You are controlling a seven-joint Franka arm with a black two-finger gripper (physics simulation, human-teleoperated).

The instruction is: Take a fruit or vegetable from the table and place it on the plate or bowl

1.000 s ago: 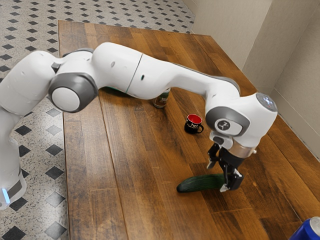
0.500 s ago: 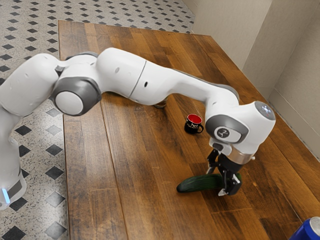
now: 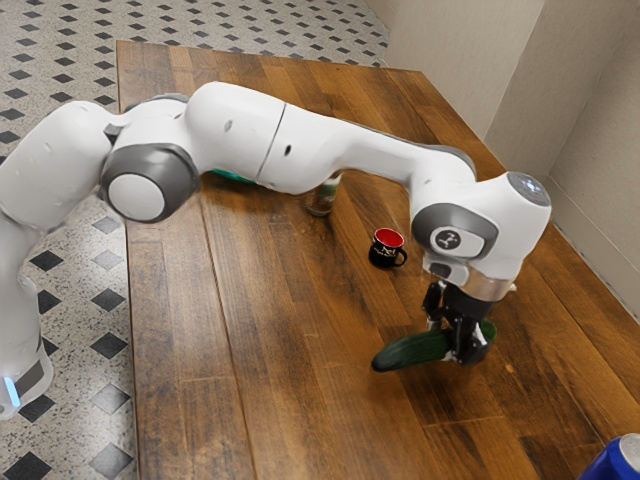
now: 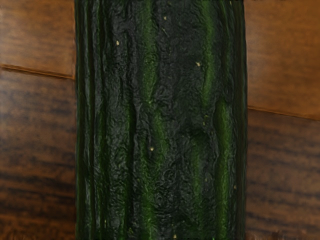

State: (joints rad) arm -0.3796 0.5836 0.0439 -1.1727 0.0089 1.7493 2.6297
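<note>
Pincer point(image 3: 462, 344) pinches the cucumber point(image 3: 408, 351) near one end, holding it just clear of the desk point(image 3: 270, 330), so the long free end droops.

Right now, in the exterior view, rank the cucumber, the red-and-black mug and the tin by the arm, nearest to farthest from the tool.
1. cucumber: gripped in the tool, sticking out toward the view's left.
2. mug: up-table, toward the view's upper left.
3. tin: farther the same way, partly behind the arm.
</note>
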